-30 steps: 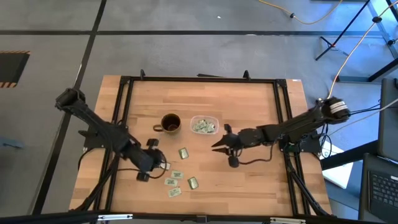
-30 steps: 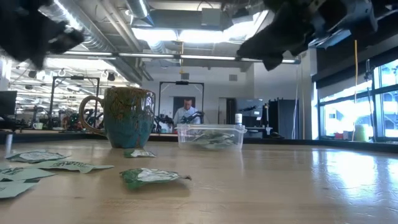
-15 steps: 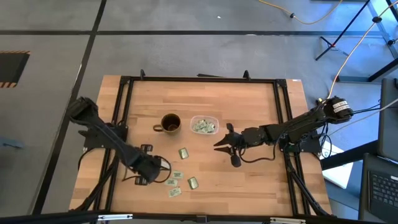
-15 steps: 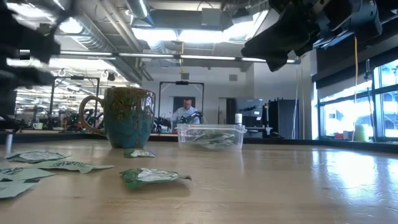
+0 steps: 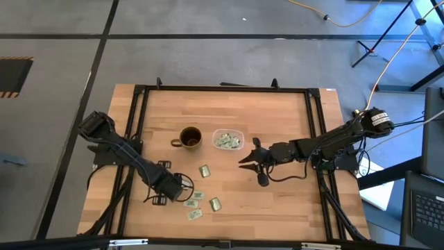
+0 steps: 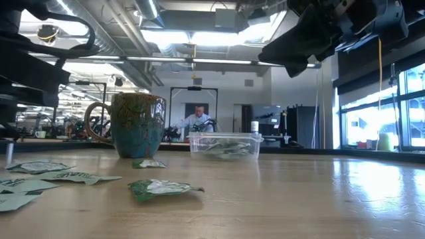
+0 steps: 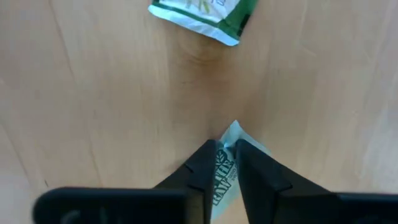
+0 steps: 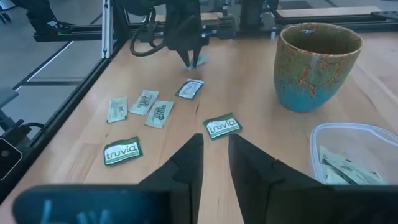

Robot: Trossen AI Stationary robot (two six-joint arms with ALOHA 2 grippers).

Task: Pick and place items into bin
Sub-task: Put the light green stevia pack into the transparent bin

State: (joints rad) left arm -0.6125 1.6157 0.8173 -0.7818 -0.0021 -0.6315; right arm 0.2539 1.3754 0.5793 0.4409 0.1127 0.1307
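Several small green-and-white packets lie flat on the near-left part of the table, among them one (image 5: 205, 170) and one (image 5: 215, 204); in the right wrist view, one (image 8: 222, 126) and one (image 8: 122, 151). The clear bin (image 5: 227, 139) stands beside the brown mug (image 5: 190, 137) and holds more packets (image 8: 339, 167). My left gripper (image 5: 177, 185) stands over the loose packets, shut on one of them (image 7: 227, 163). My right gripper (image 5: 244, 160) hangs open in the air right of the bin. My left gripper pinches one packet between its two fingers, coming from above and pointing down. The packet stands on edge in the gap, with a pale corner (image 7: 235, 130) sticking out past the fingertips (image 8: 189, 55). Whether that corner still touches the wood, I cannot tell.
A black frame rail (image 5: 139, 125) runs along the table's left, far and right sides. Bare wood lies in the near-right part (image 5: 277, 208). The mug stands just left of the bin. A person (image 6: 198, 119) is in the room far behind the table.
My left arm has swung toward the near edge and come down from high above the table to the loose packets. My right arm has kept nearly still.
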